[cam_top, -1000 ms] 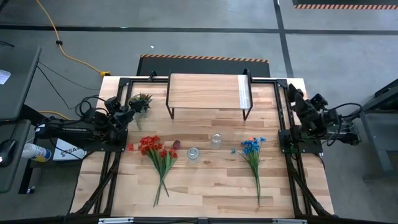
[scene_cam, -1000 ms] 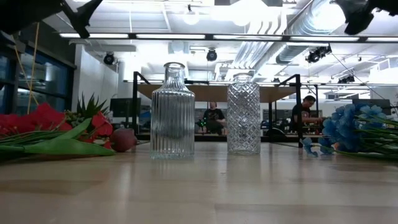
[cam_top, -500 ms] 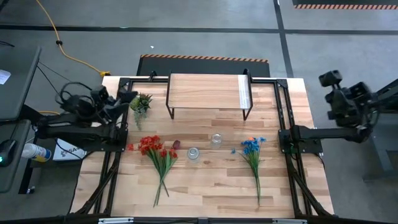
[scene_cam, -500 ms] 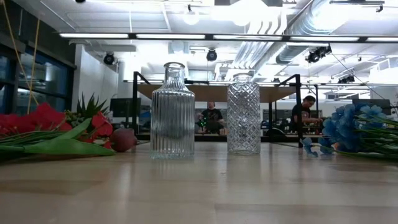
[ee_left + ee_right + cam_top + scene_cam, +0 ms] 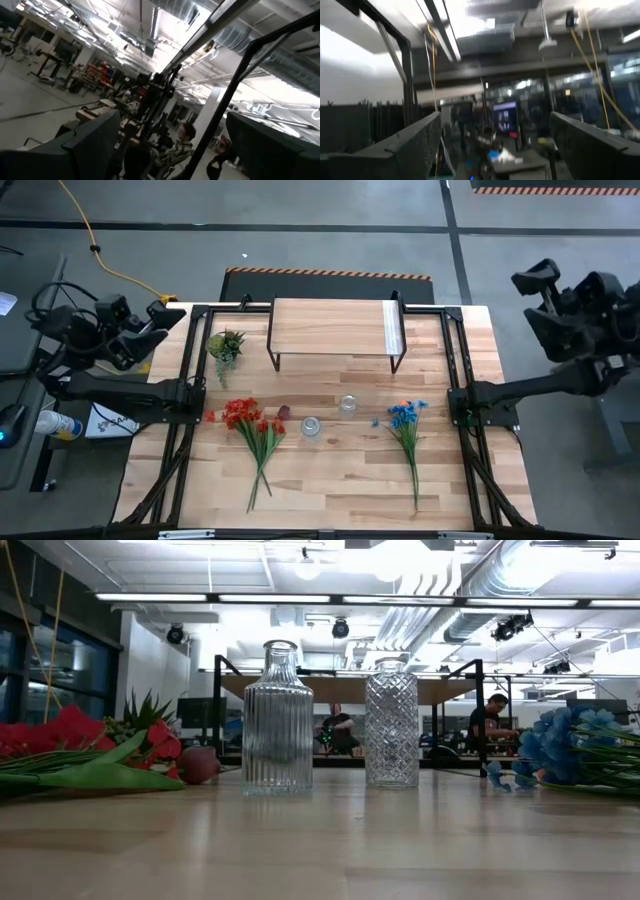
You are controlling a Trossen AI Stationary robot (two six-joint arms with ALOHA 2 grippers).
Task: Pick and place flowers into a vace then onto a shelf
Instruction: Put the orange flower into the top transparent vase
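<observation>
Red bunch (image 5: 247, 420): near left edge of table (image 5: 330, 490), blooms toward the far side, stems running to the near edge. Maroon tulip (image 5: 283, 412): just beside the red blooms. Blue bunch (image 5: 406, 420): right of centre, same lie, long axis far-to-near. Orange bloom (image 5: 404, 405): at the blue bunch's head. Two glass vases at centre, ribbed (image 5: 311, 426) and diamond-cut (image 5: 348, 404), upright, empty, between the bunches. Shelf (image 5: 335, 327): far edge, top bare. Leafy tuft (image 5: 226, 343): far-left corner.

Left gripper (image 5: 160, 315): raised off the far-left corner, beyond the table edge, holding nothing; fingers parted in wrist view. Right gripper (image 5: 535, 280): raised beyond the far-right corner, likewise spread and unladen.

Key relation, as a judgement: red bunch nearer left arm, blue nearer right; stems lie crosswise to either arm's reach, suiting a grasp across the stem.

High view: layout and both arms. Low view: vase patterns, no arms. Wrist views: room only, no table.
</observation>
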